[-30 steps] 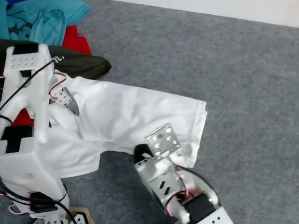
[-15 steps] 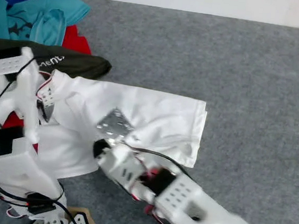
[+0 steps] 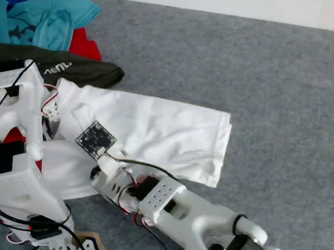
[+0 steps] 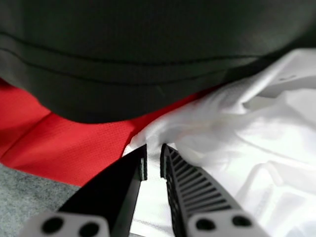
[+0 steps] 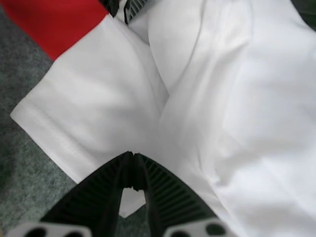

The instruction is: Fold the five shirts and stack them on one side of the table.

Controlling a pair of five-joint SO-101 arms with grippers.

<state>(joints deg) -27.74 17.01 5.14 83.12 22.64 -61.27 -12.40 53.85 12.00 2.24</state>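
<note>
White shirt (image 3: 166,131) lies flat, long axis running side to side across the table.
High: hem at right end, other end by dark shirt (image 3: 71,70). Left wrist: left gripper (image 4: 153,160) pinches white edge beside red shirt (image 4: 64,143). Right wrist: right gripper (image 5: 131,159) pressed together over white cloth.

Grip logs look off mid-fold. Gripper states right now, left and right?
Left gripper: closed on the white shirt, at its edge.
Right gripper: closed above the white shirt; whether it pinches cloth cannot be told.
</note>
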